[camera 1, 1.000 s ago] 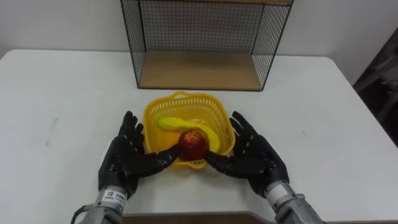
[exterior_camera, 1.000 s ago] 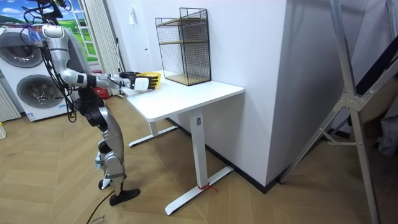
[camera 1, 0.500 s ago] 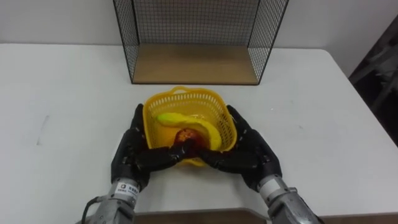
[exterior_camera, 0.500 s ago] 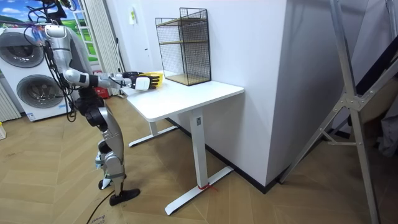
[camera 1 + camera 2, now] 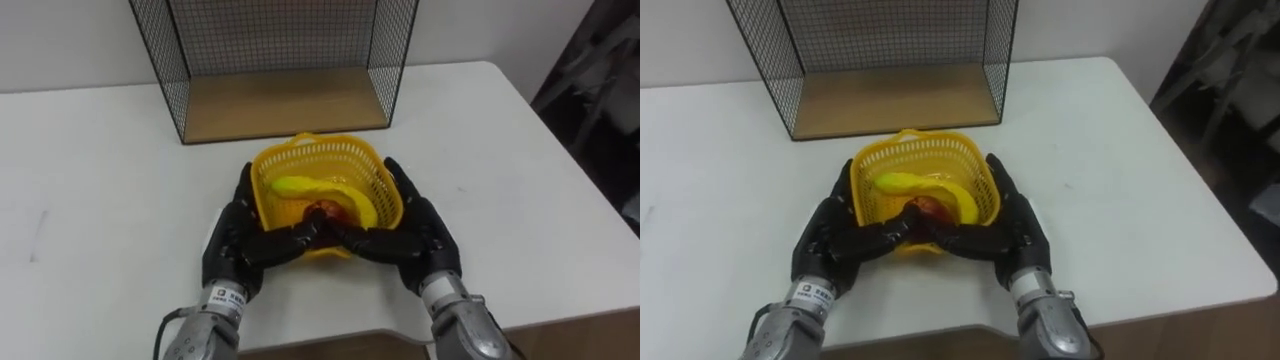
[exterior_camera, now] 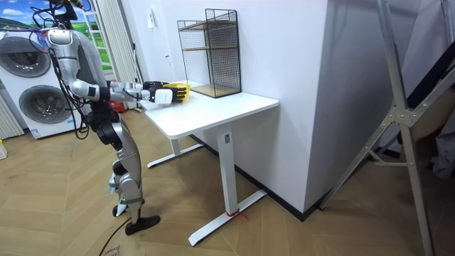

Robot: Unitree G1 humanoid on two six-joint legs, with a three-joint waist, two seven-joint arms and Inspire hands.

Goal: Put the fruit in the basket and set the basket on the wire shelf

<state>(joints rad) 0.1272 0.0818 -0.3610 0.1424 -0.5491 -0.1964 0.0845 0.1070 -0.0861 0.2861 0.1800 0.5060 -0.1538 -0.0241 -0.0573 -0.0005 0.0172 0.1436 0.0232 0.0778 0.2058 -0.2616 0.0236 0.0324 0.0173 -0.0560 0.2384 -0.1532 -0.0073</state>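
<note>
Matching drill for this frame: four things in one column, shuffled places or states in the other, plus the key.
Things
1. basket
2. banana
3. wire shelf
4. left hand

Places or states
a. lies inside the basket, beside a red apple
b. stands beyond the basket, toward the far side of the table
c. fingers straight along the basket's left side
d. yellow mesh, with the right hand against its right side

Pairs: 1-d, 2-a, 3-b, 4-c
</note>
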